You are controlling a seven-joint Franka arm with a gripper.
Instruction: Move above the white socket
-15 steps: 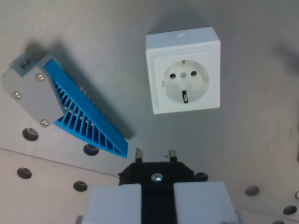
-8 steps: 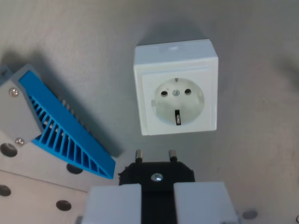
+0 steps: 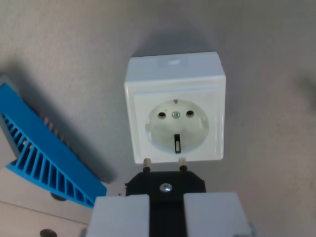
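The wrist view shows, nearest the camera along the bottom edge, the gripper (image 3: 165, 210) with its two pale grey fingers (image 3: 118, 215) closed against a black plug (image 3: 165, 186) that sits clamped between them. The plug body carries a small silver screw at its centre, and its two metal pins (image 3: 146, 162) point up the frame, away from the camera. The tips of the pins overlap the lower edge of the white socket (image 3: 175, 108), which lies just beyond the plug on a grey surface (image 3: 74, 44) and fills the middle of the view. The socket is a square white box with a round recessed face, two pin holes side by side, a centre screw between them and a dark earth clip below. Its near edge lines up with the plug, slightly toward the wrist view's right of centre. At the wrist view's left, a blue ribbed part (image 3: 44, 158) lies slanted, cut off by the frame edge, well apart from the socket. Below it a lighter plate (image 3: 29, 207) with round holes shows in the corner.
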